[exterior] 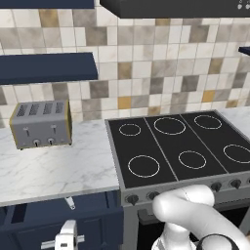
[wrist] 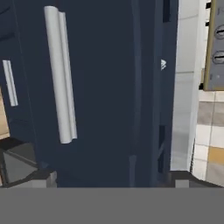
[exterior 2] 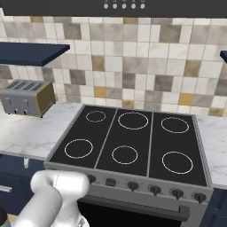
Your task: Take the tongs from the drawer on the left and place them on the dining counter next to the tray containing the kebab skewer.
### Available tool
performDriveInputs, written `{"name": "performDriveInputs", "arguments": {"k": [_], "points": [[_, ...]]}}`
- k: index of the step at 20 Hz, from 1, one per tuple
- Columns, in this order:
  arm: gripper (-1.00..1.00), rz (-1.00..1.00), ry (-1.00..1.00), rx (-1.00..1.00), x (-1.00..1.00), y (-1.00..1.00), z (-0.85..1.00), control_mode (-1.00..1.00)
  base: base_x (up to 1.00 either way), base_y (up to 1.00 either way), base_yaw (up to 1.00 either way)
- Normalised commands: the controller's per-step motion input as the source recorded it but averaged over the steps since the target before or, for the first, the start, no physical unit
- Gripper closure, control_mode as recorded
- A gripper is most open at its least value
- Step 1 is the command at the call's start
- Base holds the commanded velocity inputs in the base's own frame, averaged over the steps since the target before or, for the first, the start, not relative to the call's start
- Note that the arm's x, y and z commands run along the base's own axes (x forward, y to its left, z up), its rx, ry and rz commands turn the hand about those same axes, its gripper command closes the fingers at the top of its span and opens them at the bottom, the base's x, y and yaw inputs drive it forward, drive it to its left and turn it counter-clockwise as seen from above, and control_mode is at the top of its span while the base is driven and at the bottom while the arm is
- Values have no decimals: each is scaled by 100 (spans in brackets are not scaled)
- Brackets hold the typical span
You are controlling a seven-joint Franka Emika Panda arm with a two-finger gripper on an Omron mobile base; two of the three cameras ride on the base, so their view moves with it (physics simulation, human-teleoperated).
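A: So where was the gripper (wrist: 111, 183) at that moment?

B: In the hand view its two dark fingertips (wrist: 41, 177) stood far apart at the bottom of the frame, jaws wide and holding nothing. Between them lay the navy front of the drawer (wrist: 105, 109), with the bar handle (wrist: 61, 74) in the upper left of the frame.

A: Which way did the handle run?

B: Its long axis ran top to bottom in that rolled view. In the left base view a bit of silver bar showed at the bottom left, level, below the marble worktop (exterior: 53, 168) with the toaster (exterior: 41, 124).

A: And the tongs?

B: In the drawer, which stood clearly open, but with only an end visible, so their direction couldn't be told.

A: How would the drawer handle?

B: I'd judge the handle rigid, smooth and rather slippery. Closing across its middle and pulling straight out should keep the drawer from skewing. The tongs would likely be light, thin and springy.
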Motion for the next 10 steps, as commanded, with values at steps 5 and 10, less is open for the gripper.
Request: {"name": "performDriveInputs", "arguments": {"k": [5,10], "points": [[-100,0,22,0,1,0,34,-100,0,0,0],[-100,0,21,0,17,-1,9,-100,0,0,0]]}}
